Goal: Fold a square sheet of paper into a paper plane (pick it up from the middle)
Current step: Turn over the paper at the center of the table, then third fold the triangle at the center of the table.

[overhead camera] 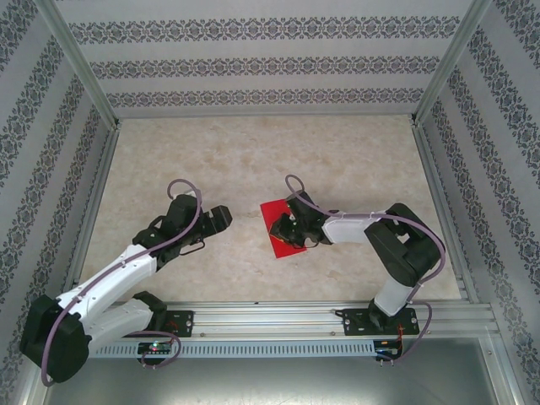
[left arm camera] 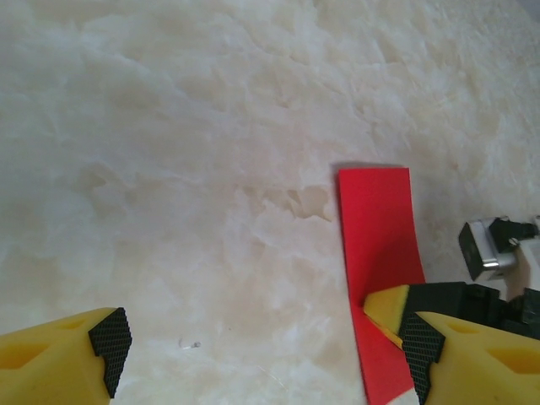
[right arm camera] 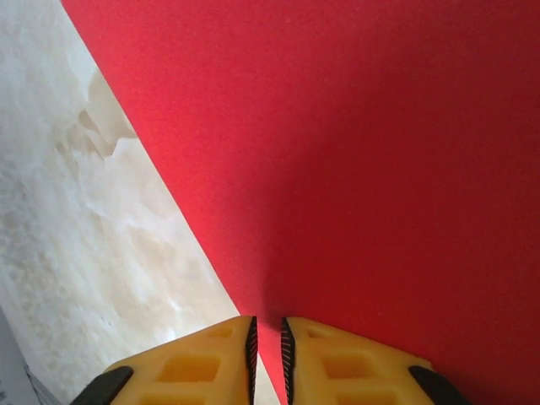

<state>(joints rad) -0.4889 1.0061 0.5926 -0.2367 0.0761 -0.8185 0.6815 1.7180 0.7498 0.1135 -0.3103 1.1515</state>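
Your right end effector (right arm camera: 268, 342) is slightly open over the square sheet of paper (right arm camera: 380, 169), which lies near the middle of the surface (overhead camera: 253, 160); your left end effector (left arm camera: 266, 342) hangs wide open just left of it

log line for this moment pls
left gripper: open, over bare table | right gripper: jaws slightly apart over square sheet of paper | sheet: on table, not yet folded

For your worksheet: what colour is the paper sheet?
The sheet is plain bright red; best in right wrist view.
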